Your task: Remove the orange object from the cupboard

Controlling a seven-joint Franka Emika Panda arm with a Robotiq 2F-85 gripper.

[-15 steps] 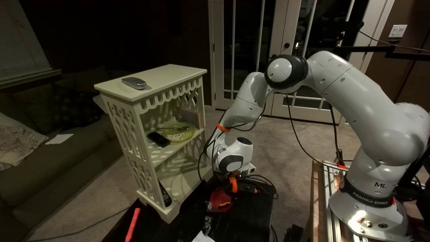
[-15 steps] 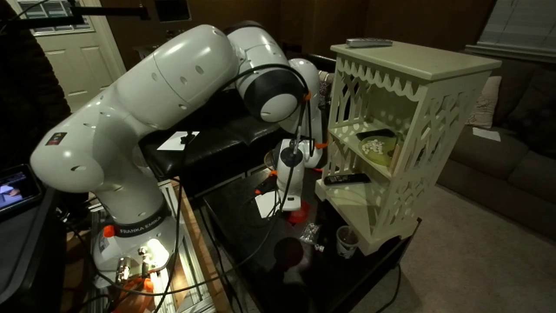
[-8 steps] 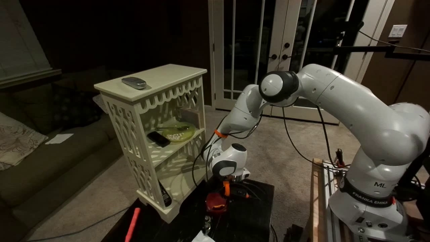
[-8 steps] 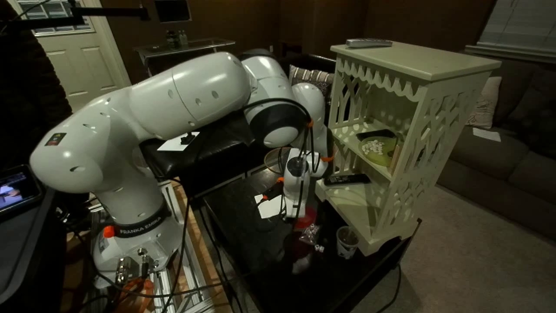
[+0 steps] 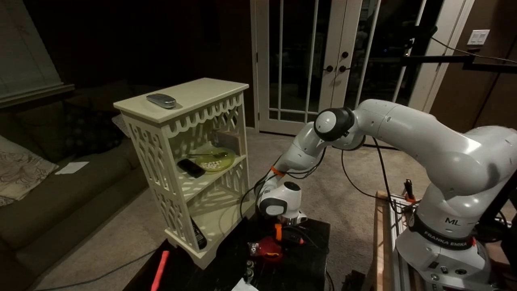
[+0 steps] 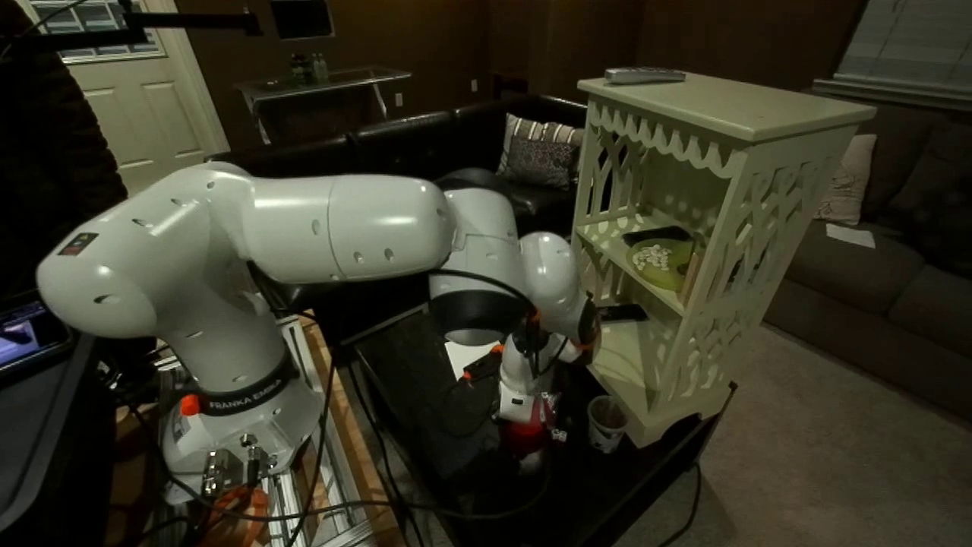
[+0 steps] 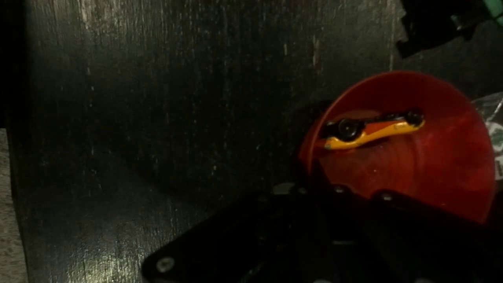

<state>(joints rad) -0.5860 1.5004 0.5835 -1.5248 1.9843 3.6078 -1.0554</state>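
The cream cupboard (image 5: 206,87) stands open on the dark table (image 5: 299,266); no orange object shows on its shelves. A red bowl (image 7: 452,161) is in front of it, also visible in both exterior views (image 5: 272,245) (image 6: 522,435). An orange, yellow and black object (image 7: 381,127) lies inside the bowl. My gripper (image 7: 320,192) is over the bowl's near rim, which runs between the fingers, and appears shut on it. The fingertips are dark, and the hand hides them in both exterior views. I cannot tell whether the bowl touches the table.
On the cupboard's middle shelf are a green plate (image 5: 227,161), a black phone (image 5: 190,167) and a board. A remote (image 5: 198,236) lies on the bottom shelf. A clear bag (image 5: 253,247), a cup (image 6: 607,425), white paper (image 6: 462,357) and a red stick (image 5: 160,268) are on the table.
The arm has come down, and the red bowl has sunk with it toward the table. In the last half second the bowl has stayed about as far from the cupboard.
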